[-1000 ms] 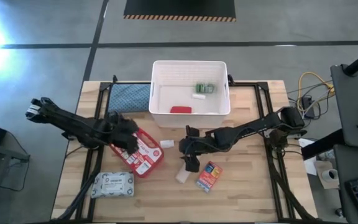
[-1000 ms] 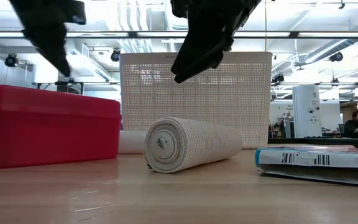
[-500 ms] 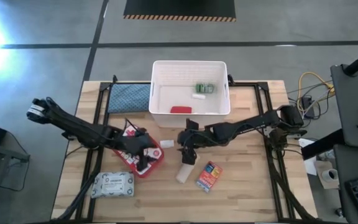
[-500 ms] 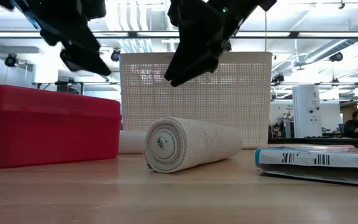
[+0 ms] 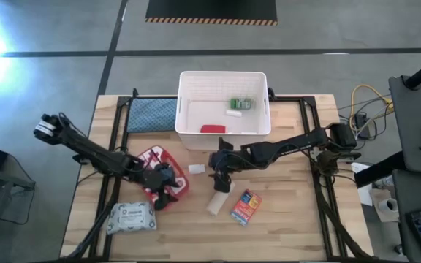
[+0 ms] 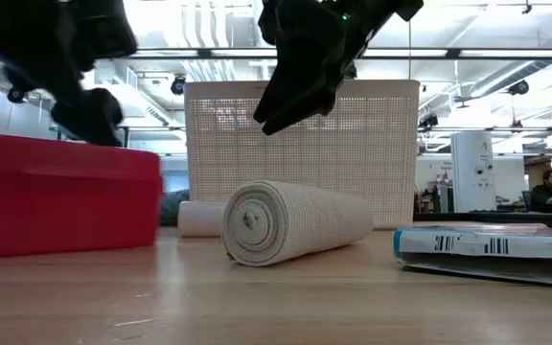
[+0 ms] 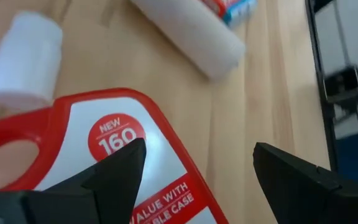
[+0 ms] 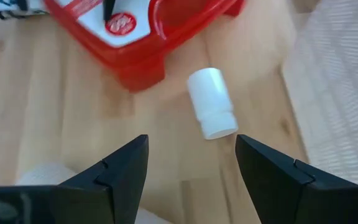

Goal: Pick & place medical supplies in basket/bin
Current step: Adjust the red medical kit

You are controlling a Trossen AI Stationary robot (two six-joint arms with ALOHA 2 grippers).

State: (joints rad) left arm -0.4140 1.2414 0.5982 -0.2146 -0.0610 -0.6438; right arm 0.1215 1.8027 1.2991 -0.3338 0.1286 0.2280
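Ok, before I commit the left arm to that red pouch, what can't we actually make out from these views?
- Left gripper contact with the first-aid pouch: arm covers it in the high view; motion blur in the low view.
- Pouch label: cut off by the left wrist view's edge.
- Items in the basket: too small in the high view; walls hide them in the low view.
- Bandage roll: partly under the right gripper from above.
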